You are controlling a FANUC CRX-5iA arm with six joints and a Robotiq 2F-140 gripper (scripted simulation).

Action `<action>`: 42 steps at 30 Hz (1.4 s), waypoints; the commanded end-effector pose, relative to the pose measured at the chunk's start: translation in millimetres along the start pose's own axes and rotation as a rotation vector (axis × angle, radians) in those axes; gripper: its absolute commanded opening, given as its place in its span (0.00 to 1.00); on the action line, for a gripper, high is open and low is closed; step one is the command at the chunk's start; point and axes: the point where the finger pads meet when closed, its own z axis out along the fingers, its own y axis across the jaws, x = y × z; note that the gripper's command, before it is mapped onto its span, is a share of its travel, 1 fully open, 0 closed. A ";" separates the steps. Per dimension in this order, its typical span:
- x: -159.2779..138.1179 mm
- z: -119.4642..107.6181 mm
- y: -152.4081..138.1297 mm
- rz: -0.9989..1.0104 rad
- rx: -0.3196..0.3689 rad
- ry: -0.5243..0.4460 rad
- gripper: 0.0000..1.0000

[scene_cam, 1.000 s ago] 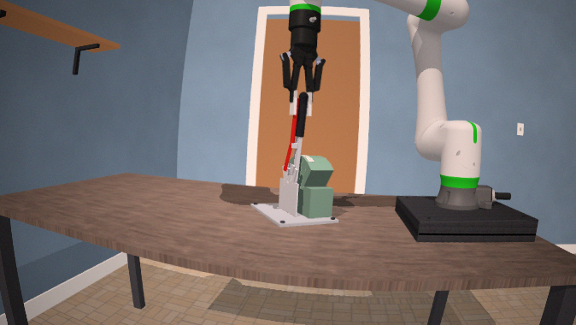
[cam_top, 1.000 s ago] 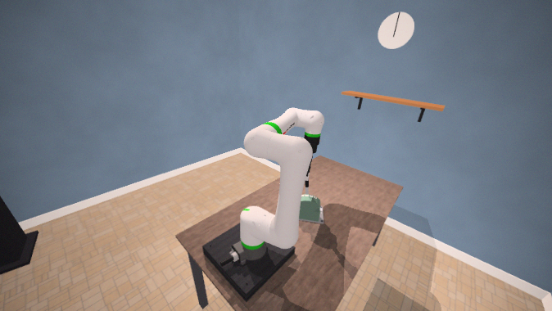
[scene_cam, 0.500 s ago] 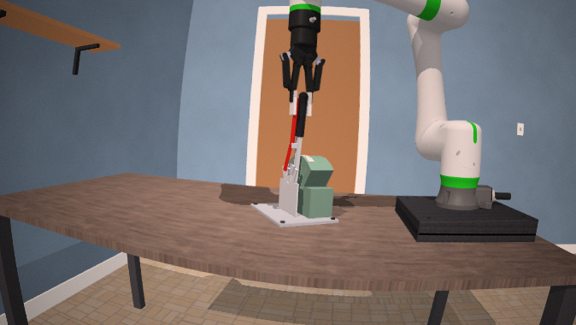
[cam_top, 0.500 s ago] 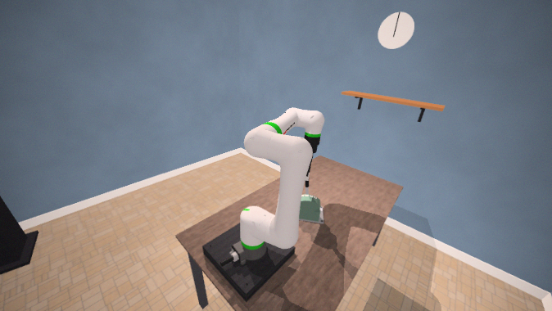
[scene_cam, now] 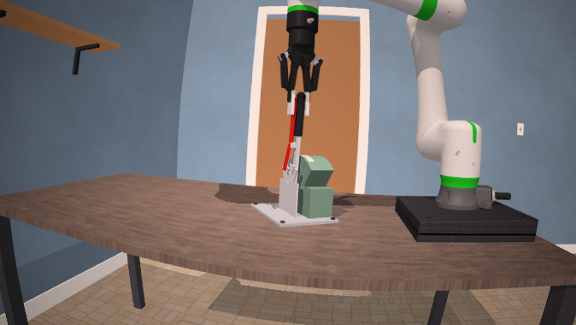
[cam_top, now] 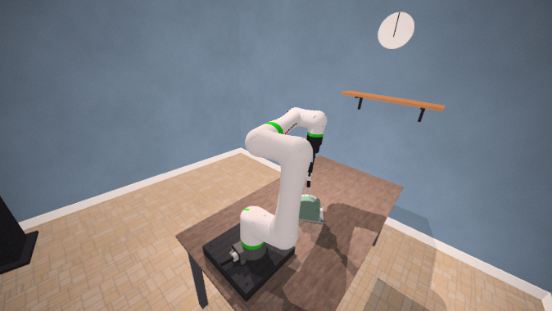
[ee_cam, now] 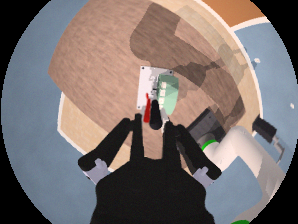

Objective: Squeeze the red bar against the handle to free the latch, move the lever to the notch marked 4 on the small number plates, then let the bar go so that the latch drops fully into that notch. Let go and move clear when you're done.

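The lever stands nearly upright on a green housing (scene_cam: 315,188) with a grey base plate (scene_cam: 295,215) on the table. Its black handle (scene_cam: 300,115) tops a grey stem, and the red bar (scene_cam: 291,137) lies pressed close along the handle's left side. My gripper (scene_cam: 299,103) comes straight down from above and is open around the red bar and the handle together near their top. The wrist view shows the handle (ee_cam: 154,115) and the red bar (ee_cam: 147,107) between my fingers. The number plates are too small to read.
The arm's black base block (scene_cam: 466,220) sits on the table to the right of the lever unit. A brown door (scene_cam: 308,98) stands behind. A wooden shelf (scene_cam: 55,30) hangs on the wall at upper left.
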 end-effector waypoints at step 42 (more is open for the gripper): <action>64.5 3.5 -0.3 0.000 0.000 0.000 0.00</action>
